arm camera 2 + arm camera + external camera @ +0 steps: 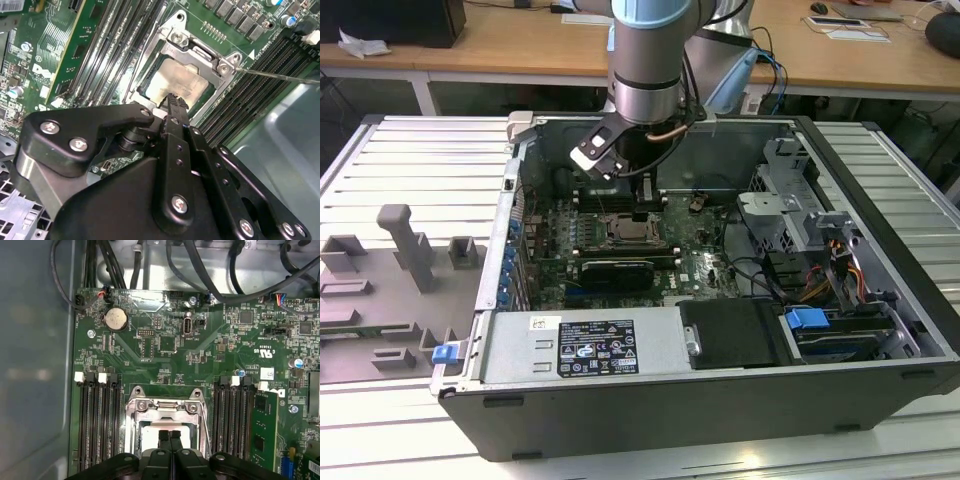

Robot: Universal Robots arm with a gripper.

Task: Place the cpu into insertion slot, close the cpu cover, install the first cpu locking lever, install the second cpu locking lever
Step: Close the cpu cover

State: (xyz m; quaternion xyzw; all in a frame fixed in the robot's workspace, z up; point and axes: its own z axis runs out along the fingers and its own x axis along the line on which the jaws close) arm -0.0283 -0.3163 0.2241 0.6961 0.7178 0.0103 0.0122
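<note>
The hand (169,435) hangs over the slot (623,233), fingers pressed together and pinching nothing. Their tips seem to touch the cpu (182,80), though contact is hard to judge. The cpu lies in the slot, the cover (165,406) down around it.

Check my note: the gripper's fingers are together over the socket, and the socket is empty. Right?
No, the socket is not empty: the first wrist view shows the pale chip sitting in it. The gripper, fingers together, is over the socket as noted.
</note>
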